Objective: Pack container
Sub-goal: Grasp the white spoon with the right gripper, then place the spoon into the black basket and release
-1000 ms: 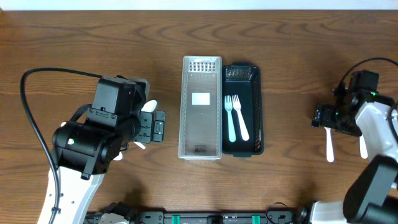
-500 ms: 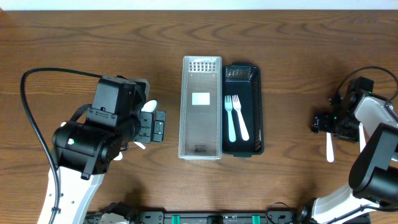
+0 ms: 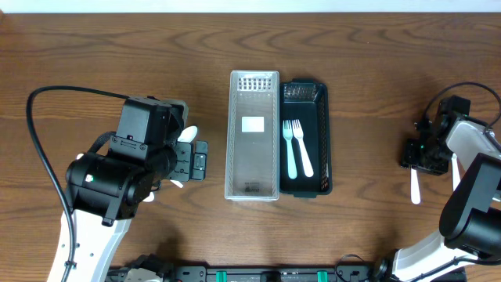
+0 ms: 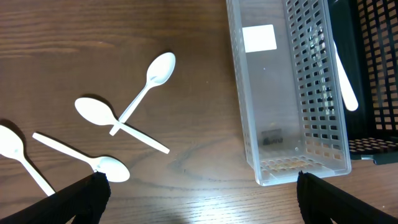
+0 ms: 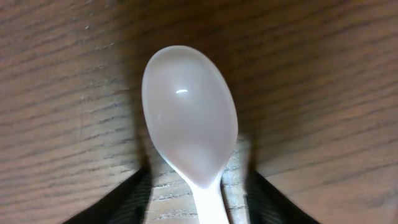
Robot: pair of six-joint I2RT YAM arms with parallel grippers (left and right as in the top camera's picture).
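My right gripper [image 3: 423,153] jaws spread, straddling spoon [image 5: 190,134] neck, low frame centre. Light, stiff, slick plastic; pinch neck. Left gripper [image 3: 190,159] released.

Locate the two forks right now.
Overhead view: the two forks lie side by side in the black basket, just right of the clear basket at table centre.

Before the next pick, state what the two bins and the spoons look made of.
Clear bin: translucent plastic, semi-glossy, the wood showing through its perforated walls. Black bin: opaque dark plastic lattice, probably matte. Spoons: thin white plastic; the one under the right gripper is slightly translucent with a small glossy highlight.
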